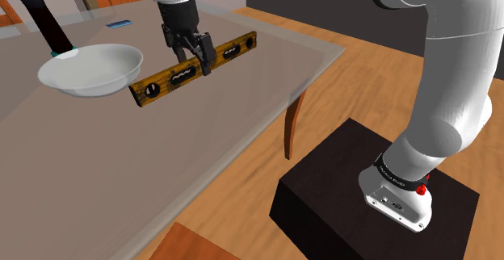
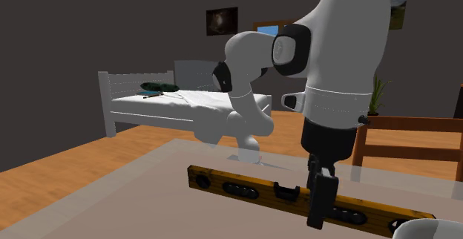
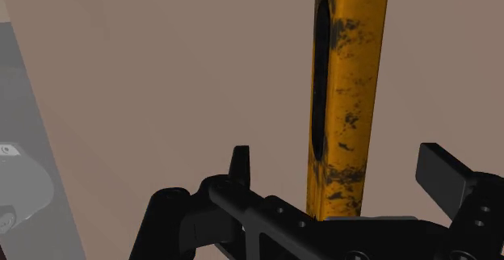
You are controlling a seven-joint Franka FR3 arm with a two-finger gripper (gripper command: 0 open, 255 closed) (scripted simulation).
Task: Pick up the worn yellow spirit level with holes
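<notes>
The spirit level (image 1: 165, 79) is a long worn yellow-orange bar with black scuffs and dark oblong holes, lying slantwise on the pale table (image 1: 97, 153). My black gripper (image 1: 194, 59) comes down over its middle, one finger on each side. In the wrist view the level (image 3: 351, 73) runs away from the gripper (image 3: 339, 165) between the two fingers, which stand well apart with a gap to the bar on each side. The second exterior view shows the level (image 2: 237, 188) with the gripper (image 2: 320, 193) straddling it. The gripper is open and holds nothing.
A white bowl (image 1: 90, 69) sits close to the level's end at the shoulder view's left. Behind the bowl a dark slanted object (image 1: 44, 20) rises, and a small blue item (image 1: 119, 24) lies farther back. The table's edge (image 1: 315, 65) drops to wood floor beside the black stand (image 1: 355, 194).
</notes>
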